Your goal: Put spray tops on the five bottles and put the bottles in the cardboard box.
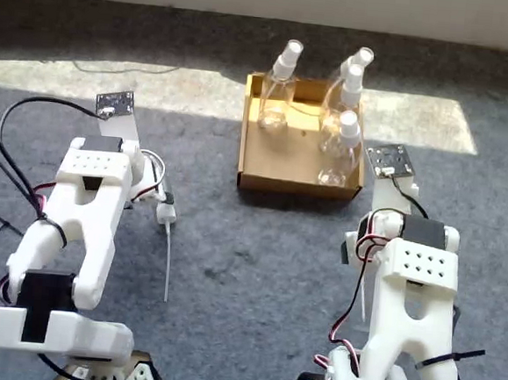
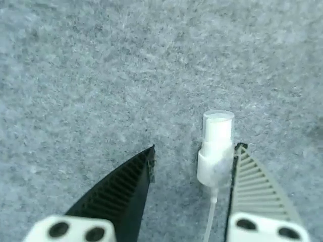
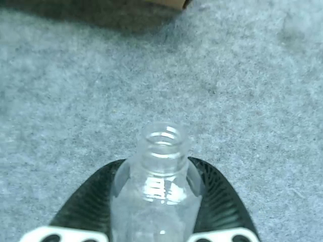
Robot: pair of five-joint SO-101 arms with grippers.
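Observation:
A white spray top with its thin dip tube lies on the grey carpet between the fingers of my left gripper, close against the pale finger. The gripper is open. In the high view this spray top lies beside the left arm, its tube trailing toward the near edge. My right gripper is shut on a clear bottle whose neck is open, with no top on it. The cardboard box stands at the far middle with several capped bottles upright inside.
The right arm stands just in front of the box's right corner. Black cables loop on the carpet left of the left arm. A sunlit strip crosses the carpet behind the box. Open carpet lies between the two arms.

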